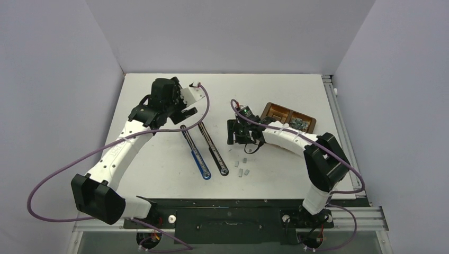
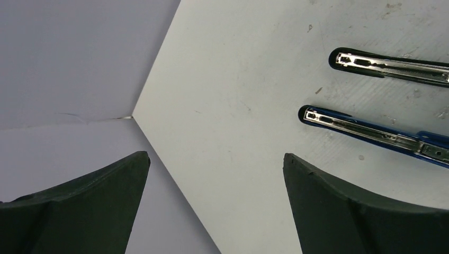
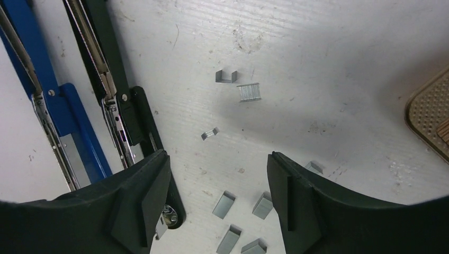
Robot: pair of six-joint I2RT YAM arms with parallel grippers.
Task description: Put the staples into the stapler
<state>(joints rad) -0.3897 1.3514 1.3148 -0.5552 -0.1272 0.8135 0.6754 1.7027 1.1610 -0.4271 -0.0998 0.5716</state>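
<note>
The staples [image 3: 248, 91] lie loose on the tabletop [image 3: 328, 53]: short silver strips scattered just right of the black stapler [image 3: 138, 114], with the blue stapler [image 3: 79, 129] beyond it. Both lie unfolded with their metal channels up, and I cannot tell which one is meant to be loaded. The corner of a brown tray [image 3: 431, 111] shows at the right

I judge these strips to be very light, stiff, slick and brittle. A hard or skewed pinch would likely snap one along its glued joints or flick it away, so I would take a strip across its two long sides, low against the tabletop

My right hand [image 3: 217, 169] hovers over the scatter, fingers partly spread with nothing between them and touching nothing. My left hand [image 2: 217, 174] is spread wide and empty, hanging above bare tabletop near the staplers' far tips
</note>
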